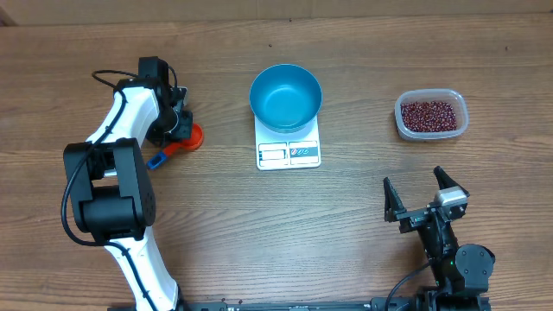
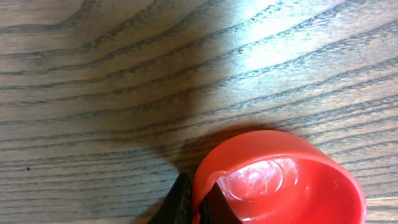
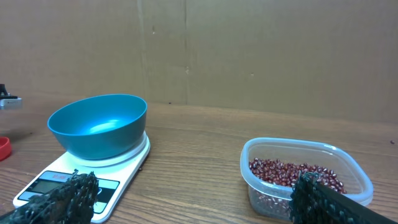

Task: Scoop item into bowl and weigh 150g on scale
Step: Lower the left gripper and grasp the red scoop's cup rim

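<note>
A red scoop with a blue handle lies on the table at the left. My left gripper is shut on the scoop's rim, one black finger outside the cup and the other inside; the cup is empty. The blue bowl stands empty on the white scale at centre. Dark red beans fill a clear tub at the right. My right gripper hangs open near the front edge, well short of the tub and the bowl.
Bare wooden tabletop lies between the scale and the beans. A cardboard wall stands behind the table. The left arm's white links reach along the left side.
</note>
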